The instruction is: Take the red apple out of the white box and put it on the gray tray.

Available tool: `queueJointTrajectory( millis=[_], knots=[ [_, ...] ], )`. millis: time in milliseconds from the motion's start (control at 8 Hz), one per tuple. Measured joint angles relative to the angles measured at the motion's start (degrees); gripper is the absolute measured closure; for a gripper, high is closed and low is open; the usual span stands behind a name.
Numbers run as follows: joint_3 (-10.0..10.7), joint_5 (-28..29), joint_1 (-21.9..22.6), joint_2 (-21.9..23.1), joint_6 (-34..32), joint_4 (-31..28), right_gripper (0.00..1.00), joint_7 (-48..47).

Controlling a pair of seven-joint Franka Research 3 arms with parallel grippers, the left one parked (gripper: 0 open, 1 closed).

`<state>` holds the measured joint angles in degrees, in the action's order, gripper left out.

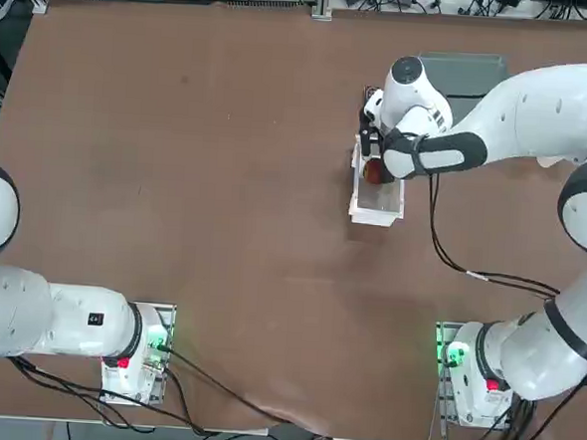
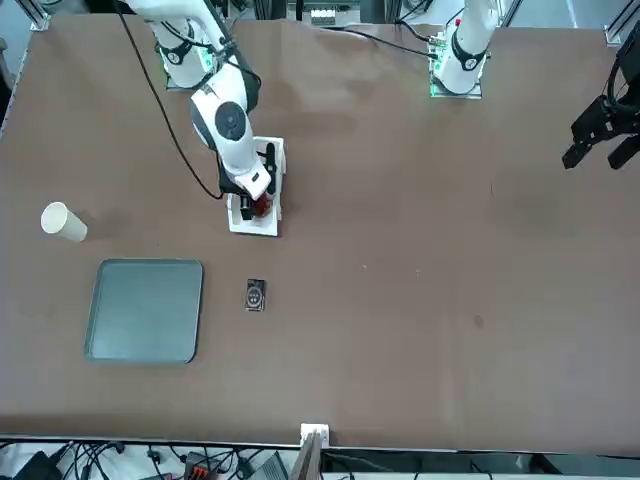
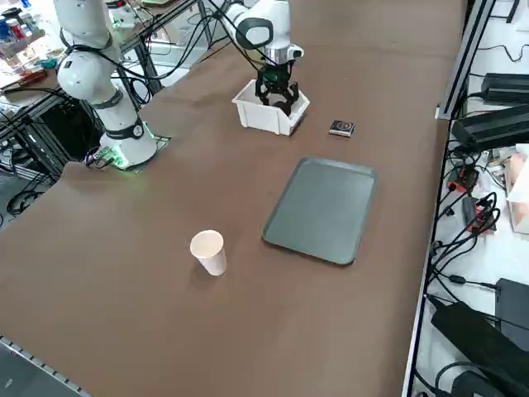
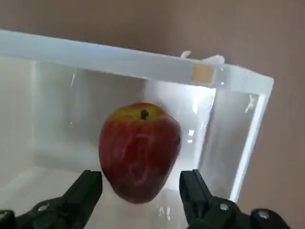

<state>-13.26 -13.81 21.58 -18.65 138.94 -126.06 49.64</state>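
Wide-open gripper over the apple in the box

The right gripper [image 4: 141,183] has its two fingers spread wide, one toward each side of the apple [image 4: 139,152], and it grips nothing. The apple, red with a yellowish patch around its stem, lies inside the white box [image 1: 375,217], between the fingers' lines but free of them in the wrist view. The gripper points down into the box's opening, with the working arm [image 1: 539,110] reaching over from its base. Near the box on the table [image 2: 400,300] is a small dark gadget [image 2: 255,295]. The gray tray [image 3: 322,210] lies flat beyond that gadget, its surface bare. A white paper cup [image 3: 208,252] sits near the tray, apart from it.
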Motion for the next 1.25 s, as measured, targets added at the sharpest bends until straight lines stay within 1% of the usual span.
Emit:
queueJointTrajectory(
  millis=[750,1250],
  knots=[
    [0.0,0.0,0.2,-1.4,0.2,0.0,0.01,-0.2],
    [0.0,0.0,0.3,-3.1,2.2,0.0,0.01,-0.3]
  ],
)
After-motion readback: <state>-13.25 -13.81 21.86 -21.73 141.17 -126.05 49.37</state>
